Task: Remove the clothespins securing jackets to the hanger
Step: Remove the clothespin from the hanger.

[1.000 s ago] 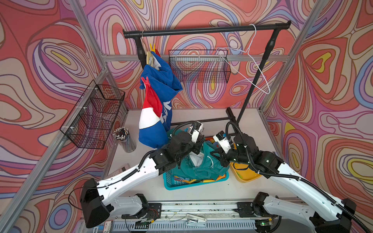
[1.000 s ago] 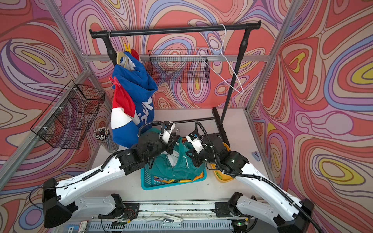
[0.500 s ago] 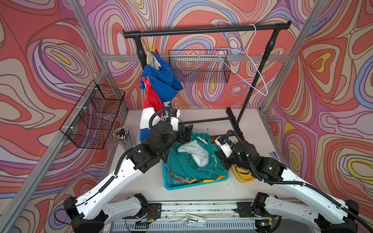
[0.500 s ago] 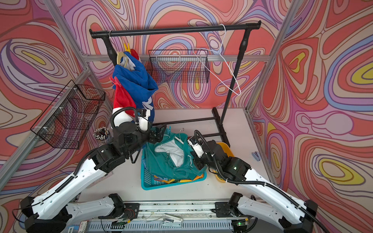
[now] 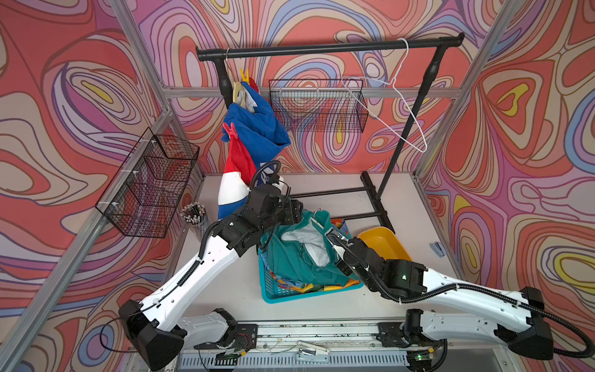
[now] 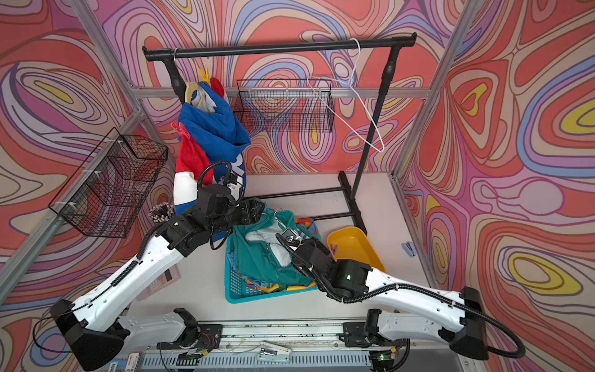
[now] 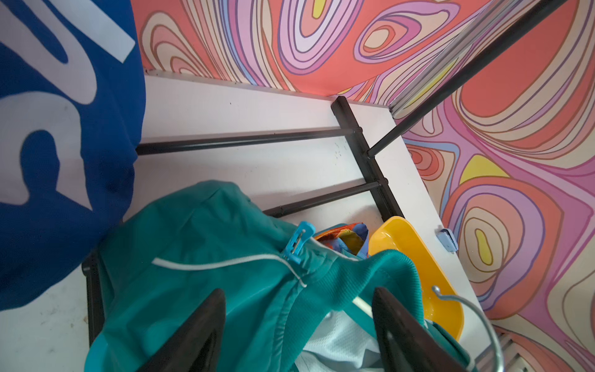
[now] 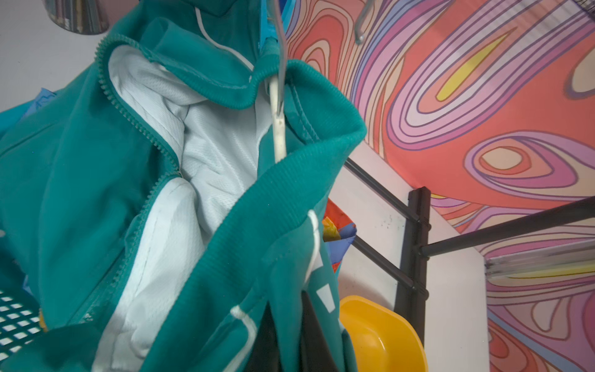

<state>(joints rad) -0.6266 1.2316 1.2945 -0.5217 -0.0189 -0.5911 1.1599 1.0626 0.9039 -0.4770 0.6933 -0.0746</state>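
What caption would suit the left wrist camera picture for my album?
Open left fingers close to a teal jacket with a blue clothespin clipped on; yellow tray beyond.

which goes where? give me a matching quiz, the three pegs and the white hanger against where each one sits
1 yellow peg
2 red peg
3 blue peg
4 white hanger

a clipped on the teal jacket
b bare on the rail
c top of the blue jacket
d side edge of the blue jacket

Pairs: 1-c, 2-d, 3-a, 4-b
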